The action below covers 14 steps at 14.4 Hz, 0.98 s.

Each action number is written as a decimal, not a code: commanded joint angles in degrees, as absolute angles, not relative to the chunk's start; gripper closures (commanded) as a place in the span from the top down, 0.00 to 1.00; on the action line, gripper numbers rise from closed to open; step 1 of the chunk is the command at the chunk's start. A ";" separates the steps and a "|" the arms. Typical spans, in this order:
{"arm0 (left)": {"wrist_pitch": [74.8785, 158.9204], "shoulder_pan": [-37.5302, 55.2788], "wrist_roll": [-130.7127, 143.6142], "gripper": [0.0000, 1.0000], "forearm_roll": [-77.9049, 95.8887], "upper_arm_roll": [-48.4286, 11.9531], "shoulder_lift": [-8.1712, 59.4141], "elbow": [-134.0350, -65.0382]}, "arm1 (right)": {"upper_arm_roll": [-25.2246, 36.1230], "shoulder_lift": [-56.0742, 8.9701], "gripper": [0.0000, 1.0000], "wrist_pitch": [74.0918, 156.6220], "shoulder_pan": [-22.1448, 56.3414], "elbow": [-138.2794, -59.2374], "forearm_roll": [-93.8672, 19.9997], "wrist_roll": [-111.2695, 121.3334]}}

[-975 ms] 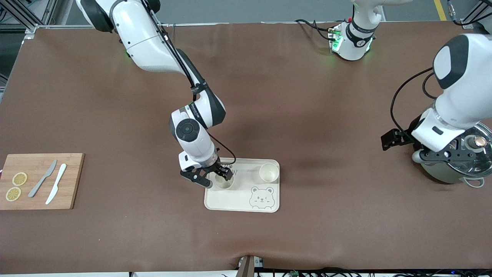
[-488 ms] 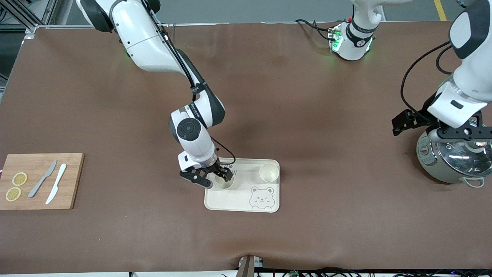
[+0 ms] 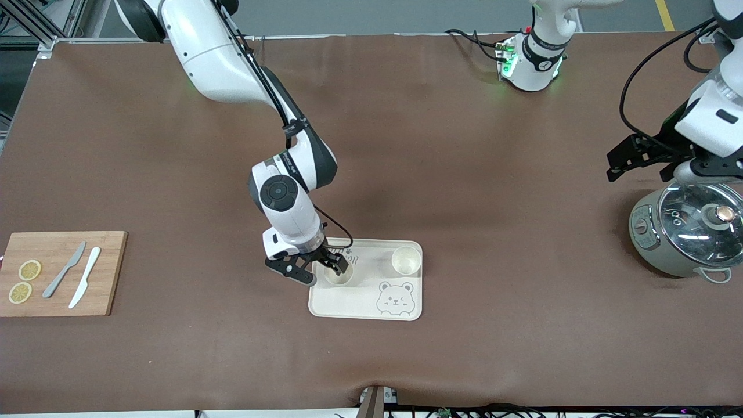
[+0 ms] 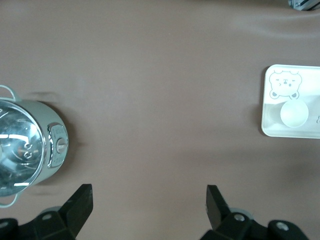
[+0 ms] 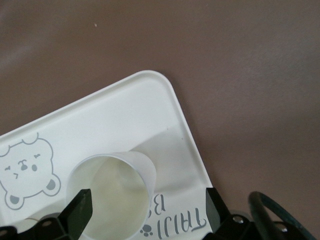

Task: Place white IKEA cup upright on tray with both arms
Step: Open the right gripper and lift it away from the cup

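The cream-white tray (image 3: 360, 305) with the bear face lies near the table's middle. Two white cups stand upright on it: one (image 3: 339, 277) at the right arm's end of the tray, another (image 3: 406, 260) at the left arm's end. My right gripper (image 3: 321, 270) is open, low over the first cup (image 5: 110, 195), with one finger above its rim; the tray (image 5: 125, 110) lies below. My left gripper (image 3: 705, 168) is open and empty (image 4: 150, 200), up in the air beside the pot. The tray (image 4: 310, 95) and one cup (image 4: 294, 113) show far off.
A grey-green pot with a glass lid (image 3: 685, 235) stands at the left arm's end of the table; it also shows in the left wrist view (image 4: 25, 147). A wooden cutting board (image 3: 61, 273) with two knives and lemon slices lies at the right arm's end.
My left arm has lifted off the pot and drawn back toward its base. My right gripper has shifted slightly toward the right arm's end, still over the cup.
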<state>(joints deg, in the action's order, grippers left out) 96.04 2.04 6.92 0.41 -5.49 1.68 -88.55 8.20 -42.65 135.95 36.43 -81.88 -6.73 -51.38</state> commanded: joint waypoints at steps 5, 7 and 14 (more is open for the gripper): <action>88.69 1.93 4.66 1.00 0.35 -5.89 1.93 -86.05 | 7.30 -27.79 1.00 113.50 28.93 -82.44 -7.64 -40.01; 87.46 2.02 4.57 1.00 0.35 -5.89 2.02 -85.52 | 7.38 -25.15 1.00 107.52 26.47 -81.65 -8.26 -35.70; 84.81 2.02 4.58 1.00 1.32 -5.98 2.29 -84.11 | 7.56 -22.07 1.00 89.66 15.66 -75.06 -8.26 -19.71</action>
